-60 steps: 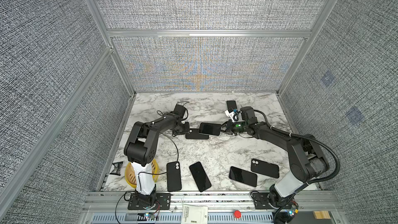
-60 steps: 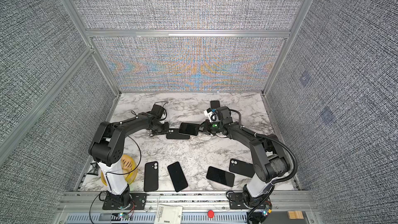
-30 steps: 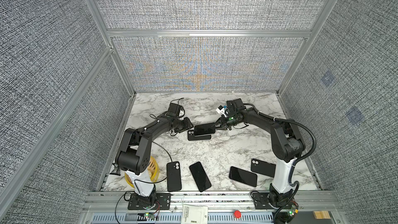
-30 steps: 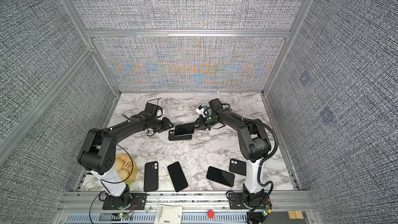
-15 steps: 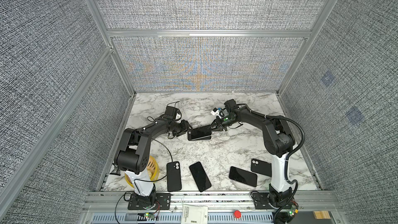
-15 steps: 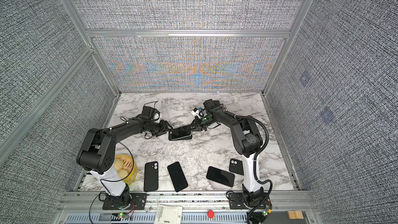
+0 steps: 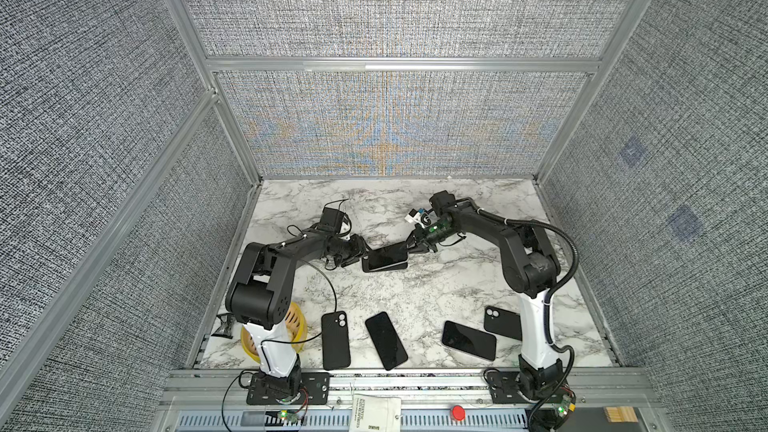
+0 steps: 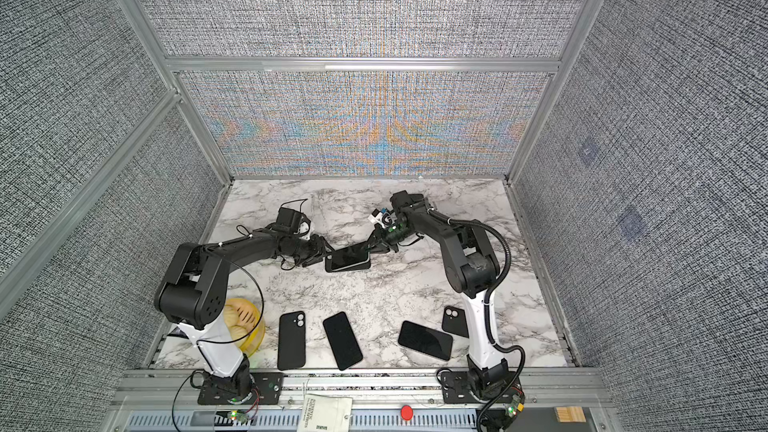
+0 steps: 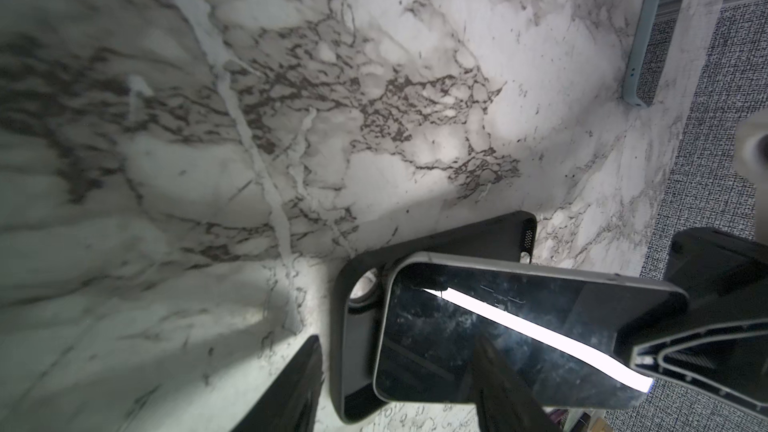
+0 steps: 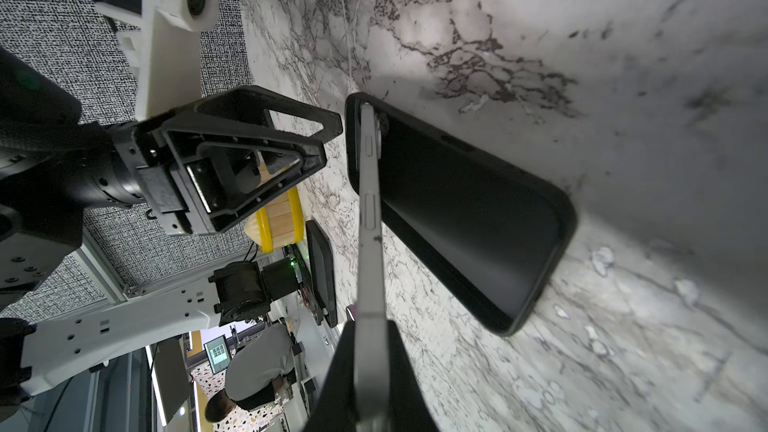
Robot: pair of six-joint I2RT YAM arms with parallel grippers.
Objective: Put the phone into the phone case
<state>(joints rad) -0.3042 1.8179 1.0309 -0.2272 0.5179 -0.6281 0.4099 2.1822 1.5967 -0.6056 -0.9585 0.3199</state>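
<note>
The phone [image 10: 368,209] hangs tilted over the black phone case [image 10: 465,209], which lies near the middle of the marble desk [image 7: 415,297], toward its back edge. My right gripper [image 7: 411,247] pinches the phone's raised end; the low end rests at the case's camera end. My left gripper [image 10: 330,139] sits beside that end, jaws apart, holding nothing. I'd square its edges with the rim, then lay it flat while the left braces the case.
</note>
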